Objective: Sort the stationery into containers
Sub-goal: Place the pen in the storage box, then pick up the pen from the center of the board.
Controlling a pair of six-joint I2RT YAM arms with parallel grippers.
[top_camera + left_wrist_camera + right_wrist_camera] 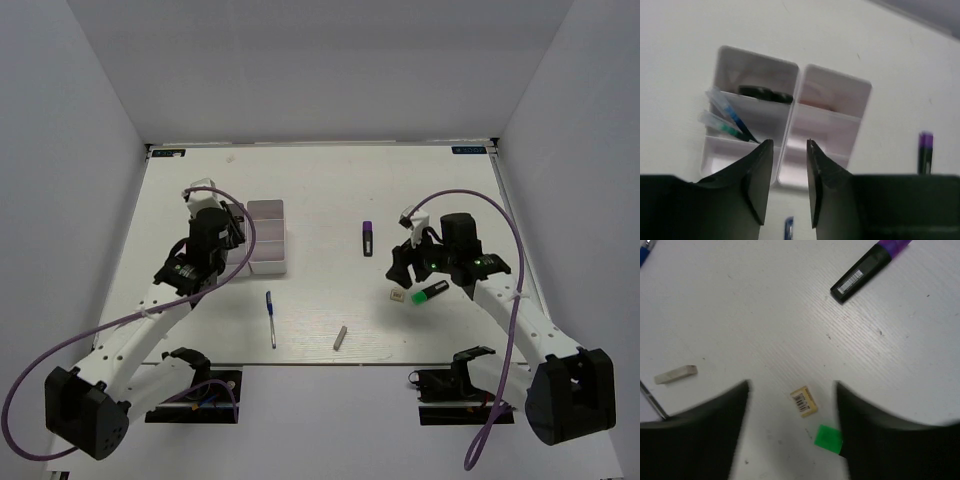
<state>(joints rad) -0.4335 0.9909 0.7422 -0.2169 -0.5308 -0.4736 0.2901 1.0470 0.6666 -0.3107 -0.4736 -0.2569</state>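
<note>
The white divided tray [267, 238] stands left of centre. In the left wrist view, blue pens [725, 117] lean in its [832, 80] middle left compartment and the black scissor handles [765, 93] lie in the far left one. My left gripper [238, 232] [789, 150] is open and empty, above the tray. My right gripper [403, 262] [791, 386] is open wide and empty above the tiny beige cube [397, 295] [804, 401]. The green highlighter [433, 291] [828, 438] lies beside the cube. The pink-white block is not clearly in view.
The purple marker [368, 238] [867, 270] [925, 152] lies mid-table. A loose blue pen [270, 318] [788, 227] and the short grey stick [341, 337] [675, 374] lie near the front edge. White walls enclose the table on three sides.
</note>
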